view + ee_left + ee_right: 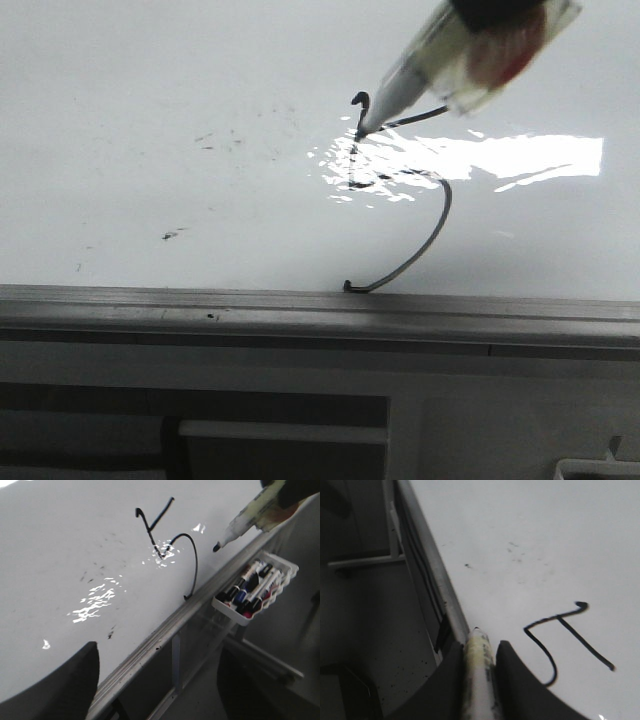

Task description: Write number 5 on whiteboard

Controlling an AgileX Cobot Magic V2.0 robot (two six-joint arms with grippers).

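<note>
The whiteboard (150, 80) fills the front view, glossy white with glare. The number 5 (447, 200) is drawn on it in thin black line, its belly curling down to the grey rail (300, 305). My right gripper (495, 20) reaches in from the upper right, shut on a white marker (420, 70). In the left wrist view the marker's tip (216, 546) hangs clear of the number 5 (196, 565). In the right wrist view the marker (479, 680) sits pinched between the fingers (512, 680), beside the number 5 (585, 645). My left gripper (159, 650) is open and holds nothing.
A white tray (226, 610) with several markers hangs off the board's edge rail (150, 647) near the right arm. Dark smudges (215, 140) and specks dot the board left of the figure. Below the rail a frame and the floor (370, 630) show.
</note>
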